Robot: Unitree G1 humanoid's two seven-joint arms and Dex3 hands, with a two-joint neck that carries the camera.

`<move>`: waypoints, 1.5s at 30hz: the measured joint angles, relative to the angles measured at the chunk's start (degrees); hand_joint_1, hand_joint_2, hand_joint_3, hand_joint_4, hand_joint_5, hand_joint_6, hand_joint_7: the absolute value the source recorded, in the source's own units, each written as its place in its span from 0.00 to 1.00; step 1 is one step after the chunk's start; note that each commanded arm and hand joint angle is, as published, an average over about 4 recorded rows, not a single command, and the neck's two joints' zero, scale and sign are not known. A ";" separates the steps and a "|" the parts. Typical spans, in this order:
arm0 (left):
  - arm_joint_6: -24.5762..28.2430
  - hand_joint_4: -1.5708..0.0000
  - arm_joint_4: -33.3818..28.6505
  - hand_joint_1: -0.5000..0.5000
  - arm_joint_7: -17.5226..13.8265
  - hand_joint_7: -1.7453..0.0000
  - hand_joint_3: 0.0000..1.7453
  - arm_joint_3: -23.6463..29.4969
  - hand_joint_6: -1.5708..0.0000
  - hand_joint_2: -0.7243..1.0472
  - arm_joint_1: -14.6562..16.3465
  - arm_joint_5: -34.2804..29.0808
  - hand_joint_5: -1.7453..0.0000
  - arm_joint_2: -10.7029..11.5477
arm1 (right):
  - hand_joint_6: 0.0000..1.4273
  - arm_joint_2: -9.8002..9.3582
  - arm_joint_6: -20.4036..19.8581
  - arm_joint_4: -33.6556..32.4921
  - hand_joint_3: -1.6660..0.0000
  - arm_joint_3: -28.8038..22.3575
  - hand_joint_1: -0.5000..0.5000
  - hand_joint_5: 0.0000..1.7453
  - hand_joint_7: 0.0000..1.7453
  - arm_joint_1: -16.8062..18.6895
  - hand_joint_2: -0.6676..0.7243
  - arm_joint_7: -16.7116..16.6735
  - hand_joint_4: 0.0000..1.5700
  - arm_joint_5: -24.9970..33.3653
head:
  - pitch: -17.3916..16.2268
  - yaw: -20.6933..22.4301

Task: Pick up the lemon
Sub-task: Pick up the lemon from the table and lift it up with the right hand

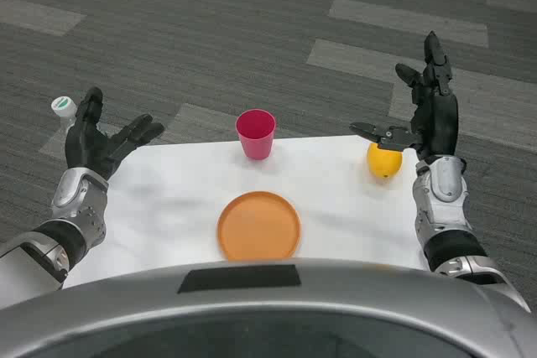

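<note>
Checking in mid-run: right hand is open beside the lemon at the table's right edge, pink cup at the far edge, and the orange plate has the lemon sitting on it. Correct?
Not quite. The orange plate has nothing on it. The head view shows the lemon lying on the white table near its right edge, apart from the plate. The rest holds: the right hand is open beside the lemon, and the pink cup stands at the far edge.

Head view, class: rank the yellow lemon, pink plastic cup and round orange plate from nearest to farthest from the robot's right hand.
1. Yellow lemon: just beside the right hand, at the table's right edge.
2. Pink plastic cup: table's far middle.
3. Round orange plate: near middle; close to the cup's distance.
</note>
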 measured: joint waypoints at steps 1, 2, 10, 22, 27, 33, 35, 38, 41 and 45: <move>-0.03 1.00 0.00 1.00 0.00 1.00 0.05 0.04 1.00 1.00 0.05 0.05 1.00 0.03 | 0.00 -0.14 -0.52 1.27 0.71 0.64 0.44 0.33 0.03 -0.51 0.45 0.12 0.00 0.13 | 0.68 -0.47; -0.05 1.00 -0.04 1.00 0.01 1.00 0.05 0.07 1.00 1.00 0.07 0.09 1.00 0.05 | 0.00 -0.22 -0.77 2.42 0.71 1.24 0.44 0.33 0.03 -0.86 0.45 0.24 0.00 0.23 | 1.02 -0.71; -0.11 1.00 -0.17 1.00 0.01 1.00 0.05 0.32 1.00 1.00 0.20 0.20 1.00 0.14 | 0.00 -0.20 -1.45 6.98 0.71 3.89 0.46 0.33 0.00 -1.85 0.45 1.16 0.00 0.56 | 2.08 -1.35; -0.11 1.00 -0.18 1.00 0.01 1.00 0.05 0.36 1.00 1.00 0.21 0.22 1.00 0.14 | 0.00 -0.20 -1.45 7.66 0.71 3.82 0.44 0.33 0.02 -1.85 0.45 1.16 0.00 0.59 | 3.04 -18.85; -0.12 1.00 -0.18 1.00 0.01 1.00 0.05 0.43 1.00 1.00 0.31 0.22 1.00 0.14 | 0.00 -0.20 -1.45 8.75 0.71 3.74 0.44 0.33 0.00 -1.86 0.45 1.19 0.00 0.59 | 3.44 -26.19; -0.12 1.00 -0.18 1.00 0.01 1.00 0.05 0.44 1.00 1.00 0.34 0.23 1.00 0.14 | 0.00 -0.21 -1.45 9.72 0.76 3.57 0.46 0.32 0.02 -1.87 0.47 1.28 0.00 0.60 | 2.90 -27.99; -0.12 1.00 -0.18 1.00 0.01 1.00 0.05 0.44 1.00 1.00 0.34 0.22 1.00 0.14 | 0.00 -0.21 -1.45 10.54 0.76 3.57 0.46 0.26 0.00 -1.88 0.49 1.30 0.00 0.60 | 2.71 -28.02; -0.13 1.00 -0.18 1.00 0.01 1.00 0.05 0.45 1.00 1.00 0.35 0.23 1.00 0.14 | 0.00 -0.21 -1.47 12.01 0.76 3.57 0.46 0.15 0.00 -1.99 0.52 1.32 0.00 0.62 | 2.44 -27.89; -0.15 1.00 -0.19 1.00 0.02 1.00 0.05 0.47 1.00 1.00 0.37 0.23 1.00 0.14 | 0.00 -0.22 -1.23 14.26 0.79 3.56 0.44 0.07 0.00 -2.22 0.55 1.34 0.00 0.72 | 2.26 -27.88; -0.17 1.00 -0.19 1.00 0.02 1.00 0.05 0.48 1.00 1.00 0.38 0.23 1.00 0.14 | 0.00 -0.22 -0.79 18.15 0.81 3.55 0.44 0.07 0.00 -2.77 0.51 1.37 0.00 0.81 | 2.06 -27.95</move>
